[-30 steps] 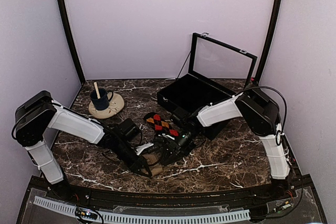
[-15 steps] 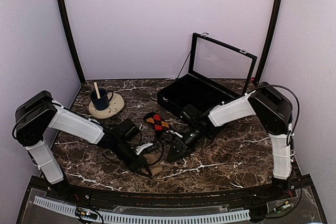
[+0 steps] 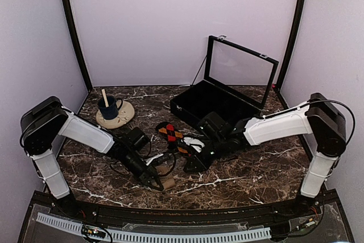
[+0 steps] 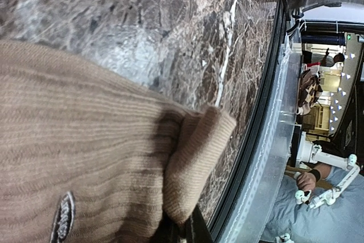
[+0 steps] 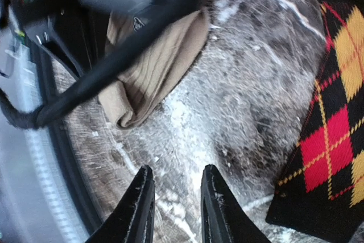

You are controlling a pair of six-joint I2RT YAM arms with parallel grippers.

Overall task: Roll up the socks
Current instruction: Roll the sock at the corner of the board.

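Note:
The tan ribbed sock [image 4: 85, 140] fills the left wrist view, and one folded edge of it is pinched in my left gripper [image 4: 183, 233], which is shut on it. From above, this sock [image 3: 166, 182] lies near the table's front, with the left gripper [image 3: 153, 179] at its left side. The argyle sock [image 3: 170, 132] lies flat behind it, partly under the right arm. My right gripper [image 5: 177, 169] is open over bare marble with nothing between its fingers. It hovers between the tan sock [image 5: 153, 66] and the argyle sock [image 5: 335, 140].
A blue mug with a wooden stick [image 3: 108, 106] stands on a saucer at the back left. A black case with its glass lid raised [image 3: 213, 102] sits at the back right. Cables trail between the two grippers. The table's front rail [image 4: 267, 157] runs close to the tan sock.
The right arm's elbow has swung out to the right and the gripper has risen a little and turned. The left gripper stays shut on the tan sock.

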